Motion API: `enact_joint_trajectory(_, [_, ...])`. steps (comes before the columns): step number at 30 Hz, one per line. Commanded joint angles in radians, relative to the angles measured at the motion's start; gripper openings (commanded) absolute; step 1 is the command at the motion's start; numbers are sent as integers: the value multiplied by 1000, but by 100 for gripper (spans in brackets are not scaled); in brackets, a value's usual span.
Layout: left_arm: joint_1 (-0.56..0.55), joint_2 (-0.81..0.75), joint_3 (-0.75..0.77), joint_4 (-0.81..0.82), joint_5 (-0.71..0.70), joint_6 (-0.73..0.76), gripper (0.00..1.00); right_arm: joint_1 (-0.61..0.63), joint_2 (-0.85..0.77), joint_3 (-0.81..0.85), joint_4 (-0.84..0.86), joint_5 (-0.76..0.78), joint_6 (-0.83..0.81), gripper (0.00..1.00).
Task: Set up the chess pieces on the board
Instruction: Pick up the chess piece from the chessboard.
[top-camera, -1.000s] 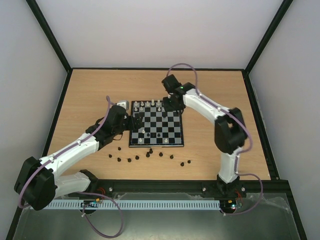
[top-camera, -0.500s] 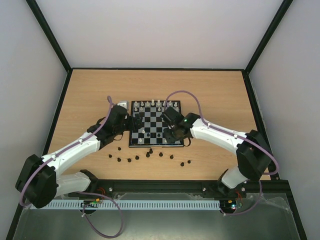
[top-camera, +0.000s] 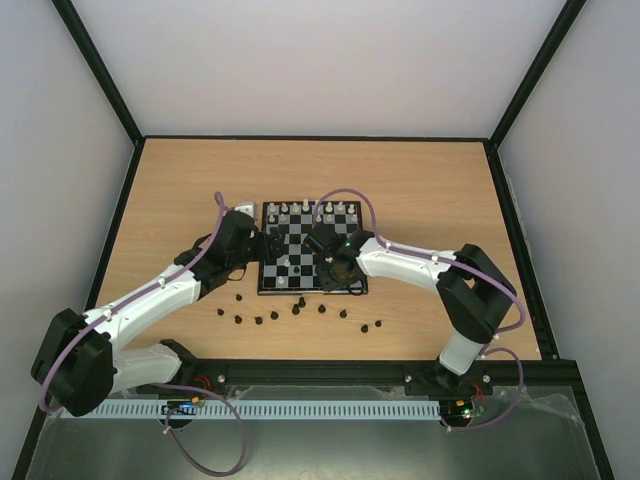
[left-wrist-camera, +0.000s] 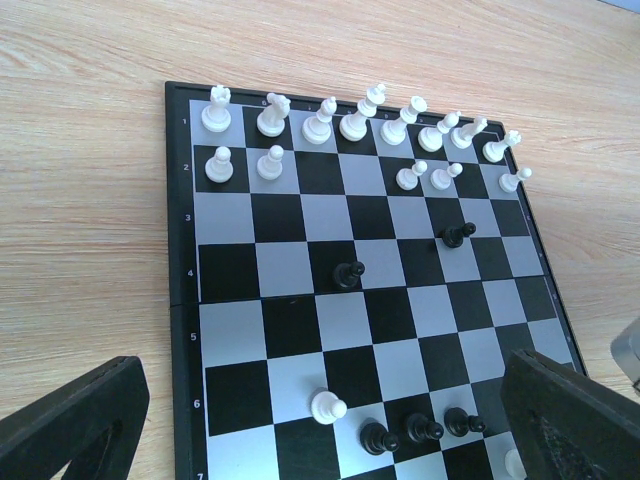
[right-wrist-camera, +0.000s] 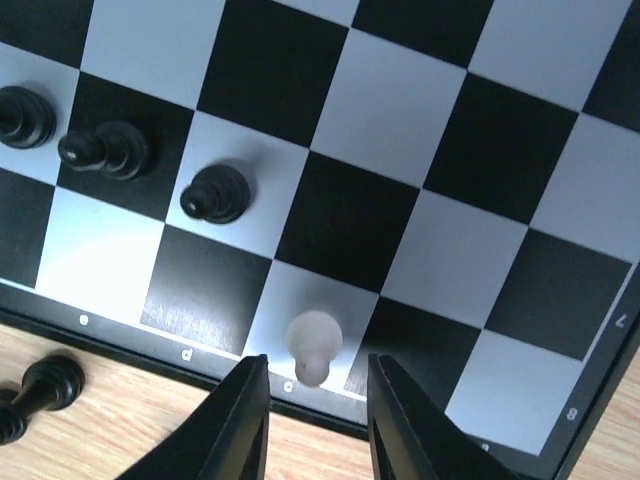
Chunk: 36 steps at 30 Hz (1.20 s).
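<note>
Nearest the arm bases, a scatter of small black chess pieces (top-camera: 272, 316) lies on the light wooden table (top-camera: 180, 180). They are strung along just outside the near edge of the small square chessboard (top-camera: 262, 288), which has black and silvery-white squares and a dark border.

The right gripper (right-wrist-camera: 317, 362) hangs over that near edge, its tips aimed at the outermost row. Its black fingers (right-wrist-camera: 245, 420) stand a little apart. A small white plastic pawn (right-wrist-camera: 313, 338) stands upright on a silvery square right at their tips, in line with the gap. A sliver of space shows on each side of it, so the jaws are partly open and clamp nothing. In the right wrist view, three black pieces (right-wrist-camera: 215, 193) stand on the board to the left of the pawn in a slanted row, near the fingers but apart from them.

The left gripper (left-wrist-camera: 320, 400) hovers well above the board's left edge, its jaws spread as wide as they go and holding nothing.

Farther in, two black pawns (left-wrist-camera: 348, 273) stand mid-board, apart from each other and well clear of both grippers. Farthest off, eight white pieces (left-wrist-camera: 352, 124) fill the last row, with five white pawns (left-wrist-camera: 270, 160) in the row before it.
</note>
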Motion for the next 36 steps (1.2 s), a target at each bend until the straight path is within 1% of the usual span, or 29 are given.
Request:
enact_joint_trajectory(1, [-1,2,2,-1,-13,9,99,3,44,56,-24,33,4,26])
enact_joint_trajectory(6, [-1,2,3,1,-9,9,99,4,73,84,-29,35,-1,18])
enact_joint_trajectory(8, [-1,2,2,2,-7,10,100,3,79,90,-38,37,-1,16])
enact_joint_trajectory(10, [-1,3,3,4,-6,10,100,3,76,86,-43,41,0,17])
enact_joint_trajectory(13, [-1,4,2,3,-5,10,99,4,73,78,-52,47,2,21])
enact_joint_trajectory(16, [-1,7,2,6,-5,10,100,3,68,66,-55,54,3,22])
enact_joint_trajectory(21, [0,11,2,8,-5,10,99,4,64,49,-56,56,3,17])
enact_joint_trajectory(29, [0,16,3,8,-6,10,99,3,71,34,-51,48,-1,15])
enact_joint_trajectory(34, [-1,18,2,9,-5,9,100,2,73,39,-46,50,-7,4])
enact_joint_trajectory(36, [-1,19,2,9,-6,9,100,-6,69,44,-45,51,-10,1])
